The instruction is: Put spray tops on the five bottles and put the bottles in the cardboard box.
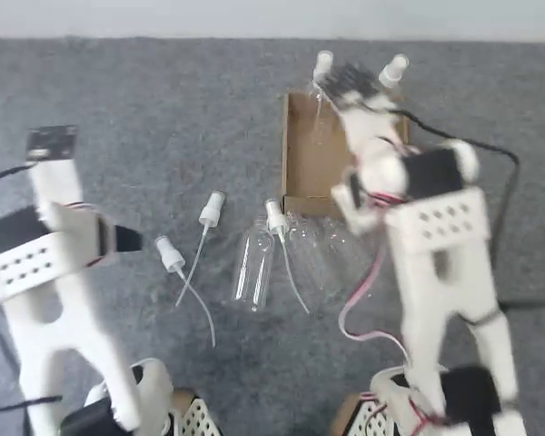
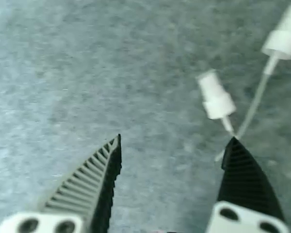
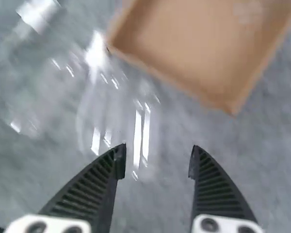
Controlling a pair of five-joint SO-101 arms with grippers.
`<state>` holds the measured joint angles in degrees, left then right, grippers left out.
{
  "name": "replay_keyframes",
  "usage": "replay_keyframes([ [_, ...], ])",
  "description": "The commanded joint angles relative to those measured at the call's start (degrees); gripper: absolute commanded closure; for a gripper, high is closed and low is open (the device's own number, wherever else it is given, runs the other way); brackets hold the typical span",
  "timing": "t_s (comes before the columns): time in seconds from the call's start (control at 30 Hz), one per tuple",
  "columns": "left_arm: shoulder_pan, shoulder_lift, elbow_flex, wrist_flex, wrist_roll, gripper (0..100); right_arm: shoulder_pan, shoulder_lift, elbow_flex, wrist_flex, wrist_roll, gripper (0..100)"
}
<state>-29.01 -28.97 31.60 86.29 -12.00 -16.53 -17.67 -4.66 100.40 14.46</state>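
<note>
The grey, carpet-like worktop (image 1: 145, 109) carried an open cardboard box (image 1: 311, 163) on its far side, long axis running away from the arms. Two capped bottles (image 1: 322, 65) were at the box's far end, their white heads showing at its far edge. Just beside the box's near edge, three clear bottles (image 1: 254, 265) lay on their sides next to one another, long axes roughly in line with the box and necks pointing toward it. Two loose spray tops (image 1: 212, 209) lay to the left of these bottles, heads toward the far side and thin tubes trailing back toward the arms, the tubes crossing. A third spray top (image 1: 274, 216) lay at the neck end of the bottles, its tube slanting back between them. Motion blur was heavy, so any label or print on the bottles or box could not be made out. The left gripper (image 2: 175, 141) was spread wide and held nothing, over bare worktop, with the two loose spray tops just beyond its dark fingertip. The right gripper (image 3: 158, 149) was partly closed and empty, over the lying bottles close to the box's near edge.
</note>
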Motion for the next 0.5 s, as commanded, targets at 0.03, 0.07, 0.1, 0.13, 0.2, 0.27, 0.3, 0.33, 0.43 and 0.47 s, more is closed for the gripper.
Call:
replay_keyframes([
  [0.03,10.11,-0.79,-2.24,1.14,6.15,69,13.93,-16.4,19.87,-7.08,13.01,83.2],
  [0.07,12.48,-0.88,-1.8,0.88,7.38,69,16.4,-18.95,23.38,-8.92,14.51,83.2],
  [0.1,14.68,-0.88,-1.19,0.7,8.44,69,18.68,-21.41,26.64,-10.51,15.65,83.2],
  [0.13,16.62,-0.88,-0.4,0.18,9.14,69,20.79,-23.96,29.71,-12.0,16.7,83.2],
  [0.2,19.16,-0.88,2.24,-2.37,9.49,69,24.31,-28.7,35.87,-14.9,18.64,83.2],
  [0.27,20.31,-0.88,5.93,-6.24,9.41,69,26.42,-33.27,41.49,-17.36,20.57,83.2],
  [0.3,20.57,-0.88,8.04,-8.7,9.41,69,26.68,-35.21,44.04,-18.33,21.27,83.2],
  [0.33,20.57,-0.88,10.33,-11.34,9.41,69,26.59,-36.97,46.15,-19.03,21.63,83.2],
  [0.43,20.66,-0.88,16.13,-17.49,9.14,69,25.01,-40.92,50.2,-20.18,21.54,83.1],
  [0.47,20.57,-0.88,17.54,-18.73,8.35,69,23.87,-41.27,50.73,-20.18,21.36,83.1],
])
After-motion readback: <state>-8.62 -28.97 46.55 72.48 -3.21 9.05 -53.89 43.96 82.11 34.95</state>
